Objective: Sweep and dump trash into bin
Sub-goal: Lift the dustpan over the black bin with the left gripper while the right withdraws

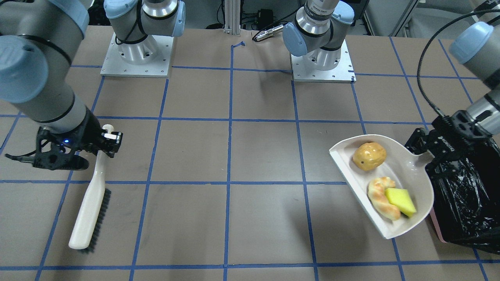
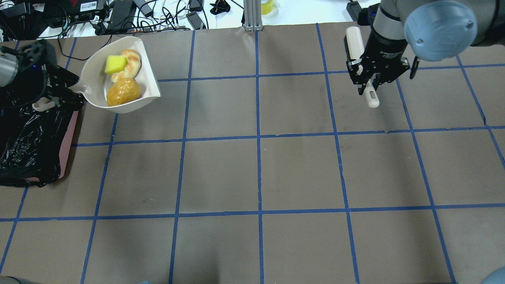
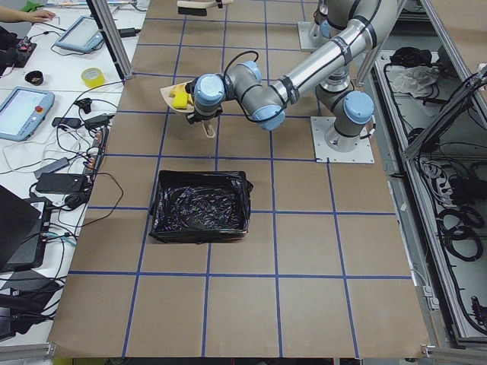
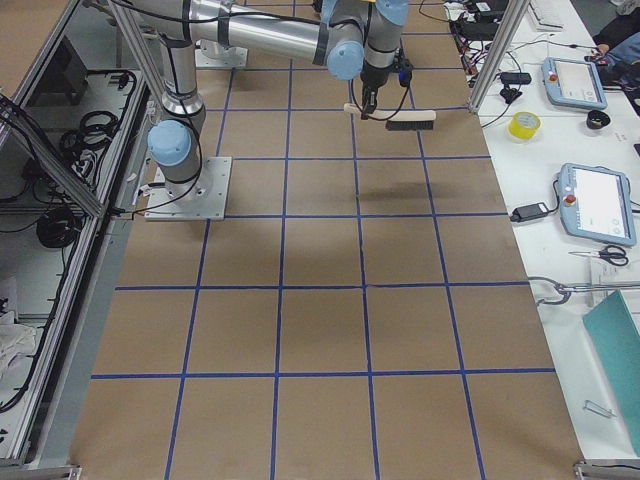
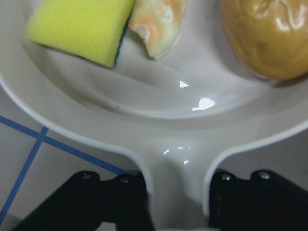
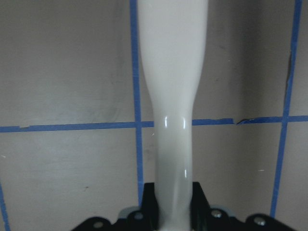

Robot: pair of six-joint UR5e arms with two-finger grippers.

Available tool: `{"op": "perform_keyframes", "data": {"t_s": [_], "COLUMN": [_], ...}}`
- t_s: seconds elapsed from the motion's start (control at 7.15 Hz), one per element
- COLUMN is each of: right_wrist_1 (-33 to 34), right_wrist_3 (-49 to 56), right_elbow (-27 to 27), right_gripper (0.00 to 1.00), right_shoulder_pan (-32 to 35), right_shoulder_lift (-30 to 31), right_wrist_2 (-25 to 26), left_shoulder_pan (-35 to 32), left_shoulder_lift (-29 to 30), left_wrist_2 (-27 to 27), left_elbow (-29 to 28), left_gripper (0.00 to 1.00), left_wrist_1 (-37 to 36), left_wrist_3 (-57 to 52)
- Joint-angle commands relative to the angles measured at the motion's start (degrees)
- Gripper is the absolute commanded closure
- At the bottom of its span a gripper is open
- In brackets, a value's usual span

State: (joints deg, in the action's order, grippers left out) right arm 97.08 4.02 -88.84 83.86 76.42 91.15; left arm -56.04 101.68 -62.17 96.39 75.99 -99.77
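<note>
My left gripper point(image 1: 431, 156) is shut on the handle of the cream dustpan point(image 1: 414, 175). The pan holds the trash: a golden-brown potato-like lump point(image 1: 369, 156), a tan croissant piece point(image 1: 381, 197) and a yellow-green sponge wedge point(image 1: 400, 201). The pan is next to the bin point(image 1: 465, 207), a pink container lined with a black bag, not over it. From overhead the pan point(image 2: 92, 75) lies just beside the bin point(image 2: 31, 146). My right gripper point(image 1: 107, 142) is shut on the handle of the cream brush point(image 1: 90, 210), far across the table.
The table is brown paper with a blue tape grid. The two arm bases point(image 1: 136, 50) stand at the robot's edge. Cables and electronics point(image 2: 118, 12) lie beyond the far edge. The brush's bristle end point(image 2: 355, 41) points away from the robot.
</note>
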Motion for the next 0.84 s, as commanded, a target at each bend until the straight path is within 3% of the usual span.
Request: {"op": "perform_keyframes", "data": {"t_s": [0.0,0.14,0.28,0.7], "right_wrist_1": [0.30,0.56,0.65,0.92], "right_wrist_3": [3.71,6.58,9.40,12.06], "right_elbow": [-0.19,-0.28,-0.19,-0.45], "right_gripper": [1.00,1.00,1.00,1.00], "right_shoulder_pan": [-5.53,-8.16,-11.32,-12.05], "right_shoulder_lift": [-1.97,-2.76,-4.59,-6.10], "right_wrist_2": [0.34,1.04,0.96,2.27], "left_shoulder_pan": [6.88,11.09,14.26,18.77], "left_shoulder_lift": [0.09,1.14,1.41,4.48], "left_wrist_2": [0.12,-0.32,-4.41,-17.76], "left_elbow": [-3.57,-4.36,-5.33,-11.73], "left_gripper": [1.00,1.00,1.00,1.00], "left_wrist_1": [4.16,4.86,4.78,3.99], "left_wrist_3": [-0.17,-0.95,-0.96,-2.09]}}
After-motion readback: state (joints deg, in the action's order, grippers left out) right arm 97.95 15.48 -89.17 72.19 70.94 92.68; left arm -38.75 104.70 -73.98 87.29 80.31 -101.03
